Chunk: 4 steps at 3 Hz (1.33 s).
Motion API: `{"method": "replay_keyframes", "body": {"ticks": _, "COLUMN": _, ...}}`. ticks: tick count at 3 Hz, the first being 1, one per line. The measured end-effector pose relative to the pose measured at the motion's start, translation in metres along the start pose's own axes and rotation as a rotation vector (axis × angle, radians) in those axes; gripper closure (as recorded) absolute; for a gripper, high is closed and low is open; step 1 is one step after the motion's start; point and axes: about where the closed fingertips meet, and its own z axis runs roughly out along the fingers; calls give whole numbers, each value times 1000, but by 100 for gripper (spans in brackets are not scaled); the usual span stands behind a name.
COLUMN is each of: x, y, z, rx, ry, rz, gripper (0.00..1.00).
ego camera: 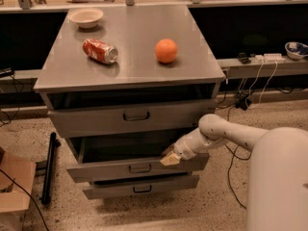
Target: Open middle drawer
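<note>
The grey cabinet has three drawers. The middle drawer has a low wide front with a small black loop handle. It stands pulled out well past the drawers above and below, and its dark inside shows. My gripper is at the top edge of this drawer's front, right of the handle. My white arm reaches in from the right.
The top drawer, with a taller front, is slightly out. The bottom drawer is slightly out too. On the cabinet top lie a red can, an orange and a bowl. A black bar and a cardboard box are on the floor at the left. Cables are at the right.
</note>
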Motion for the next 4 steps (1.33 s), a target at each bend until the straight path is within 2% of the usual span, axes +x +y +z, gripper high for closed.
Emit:
{"method": "replay_keyframes", "body": {"ticks": 1, "x": -3, "y": 5, "z": 1, "rx": -17, "ry": 90, "rz": -25, "gripper": 13}}
{"method": "replay_keyframes", "body": {"ticks": 2, "x": -6, "y": 16, "z": -9, "rx": -7, "ry": 142, "rz": -51, "gripper": 0}}
{"method": "replay_keyframes", "body": {"ticks": 3, "x": 0, "y": 22, "z": -14, "rx": -7, "ry": 188, "rz": -55, "gripper": 0}}
{"method": "replay_keyframes", "body": {"ticks": 4, "x": 33, "y": 22, "z": -10, "rx": -56, "ry": 261, "rz": -12, "gripper": 27}}
